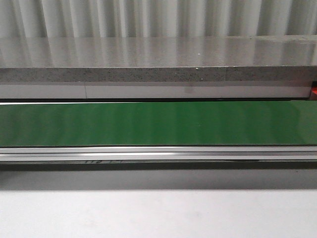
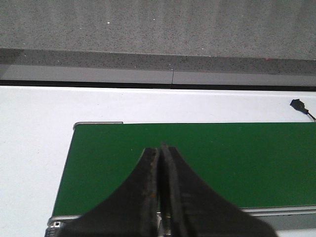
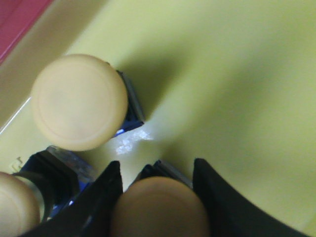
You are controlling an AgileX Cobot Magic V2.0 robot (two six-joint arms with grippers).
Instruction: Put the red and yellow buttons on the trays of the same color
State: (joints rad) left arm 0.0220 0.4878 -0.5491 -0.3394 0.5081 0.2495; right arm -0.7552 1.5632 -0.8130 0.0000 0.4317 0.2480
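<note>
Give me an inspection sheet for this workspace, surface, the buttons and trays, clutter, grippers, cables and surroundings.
Surface: green belt with metal rails, bare in the front and left wrist views; white table around it.
Job's things: yellow tray holds one yellow button standing free, a second at the picture's edge, and a third between the right gripper's fingers; a strip of red tray lies beside the yellow one.
Clutter: nothing seen.
Grippers: left gripper shut and empty above the belt; right gripper over the yellow tray, fingers either side of the third button, contact unclear.
Cables: small black plug with lead on the table.
Surroundings: grey stone ledge, pale ribbed wall behind.
</note>
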